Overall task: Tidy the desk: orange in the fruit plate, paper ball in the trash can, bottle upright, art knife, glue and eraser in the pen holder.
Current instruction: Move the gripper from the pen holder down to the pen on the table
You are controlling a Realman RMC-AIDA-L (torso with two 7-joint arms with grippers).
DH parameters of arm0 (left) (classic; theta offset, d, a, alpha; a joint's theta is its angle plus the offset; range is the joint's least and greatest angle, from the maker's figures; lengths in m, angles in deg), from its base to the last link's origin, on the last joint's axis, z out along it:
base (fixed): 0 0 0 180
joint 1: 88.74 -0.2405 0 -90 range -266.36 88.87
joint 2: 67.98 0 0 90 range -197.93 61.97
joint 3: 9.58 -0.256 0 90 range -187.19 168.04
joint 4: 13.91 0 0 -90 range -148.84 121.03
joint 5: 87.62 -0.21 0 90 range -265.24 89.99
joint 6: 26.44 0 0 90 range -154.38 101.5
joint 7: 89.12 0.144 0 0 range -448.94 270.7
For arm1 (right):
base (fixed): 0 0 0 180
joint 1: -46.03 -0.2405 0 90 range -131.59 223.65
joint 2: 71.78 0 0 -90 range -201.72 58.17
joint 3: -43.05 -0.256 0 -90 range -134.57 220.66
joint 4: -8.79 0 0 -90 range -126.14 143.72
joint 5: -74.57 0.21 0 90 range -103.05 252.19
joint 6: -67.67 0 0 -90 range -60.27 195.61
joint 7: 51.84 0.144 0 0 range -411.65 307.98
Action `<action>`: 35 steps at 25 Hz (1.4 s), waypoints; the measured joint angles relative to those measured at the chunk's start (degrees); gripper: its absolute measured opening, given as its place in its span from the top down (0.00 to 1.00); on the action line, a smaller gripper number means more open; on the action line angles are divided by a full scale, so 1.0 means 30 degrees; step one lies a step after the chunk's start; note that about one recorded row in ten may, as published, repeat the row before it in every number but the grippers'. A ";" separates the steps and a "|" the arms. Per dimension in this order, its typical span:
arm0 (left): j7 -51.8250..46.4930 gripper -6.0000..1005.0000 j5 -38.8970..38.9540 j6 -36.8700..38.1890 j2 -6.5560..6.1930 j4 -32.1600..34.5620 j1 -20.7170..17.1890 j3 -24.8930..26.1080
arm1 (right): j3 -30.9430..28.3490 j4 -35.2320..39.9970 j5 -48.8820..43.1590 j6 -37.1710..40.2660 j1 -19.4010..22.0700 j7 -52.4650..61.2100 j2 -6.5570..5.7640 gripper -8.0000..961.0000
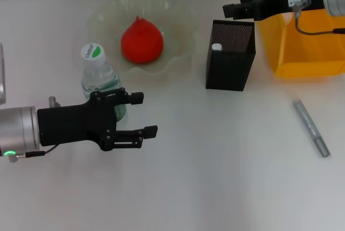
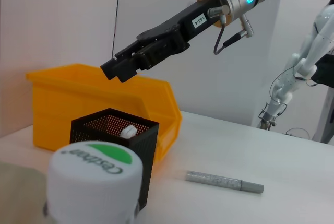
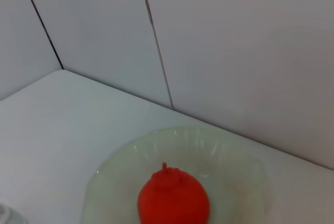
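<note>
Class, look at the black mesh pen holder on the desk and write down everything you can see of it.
The pen holder is a tall, square cup of black perforated metal mesh, open at the top. It stands upright on the white desk, between the fruit plate and the yellow trash can, touching neither in the head view. A white-ended object pokes up inside, near one corner. The right gripper hangs above its rim without touching it.

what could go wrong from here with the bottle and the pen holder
1. The left gripper, open, sits right beside the upright bottle; a sideways sweep could tip it.
2. The right gripper hangs above the back edge of the pen holder; coming down off-centre, it might catch the mesh rim and shove it.
3. The glue lies flat on the desk, so a grasp may slip or roll it.
</note>
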 joint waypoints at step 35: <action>0.0047 0.16 -0.0110 0.1534 -0.0022 0.0019 0.0077 -0.0471 | 0.3509 0.1710 -1.1858 0.5335 0.1078 1.0547 0.0079 0.48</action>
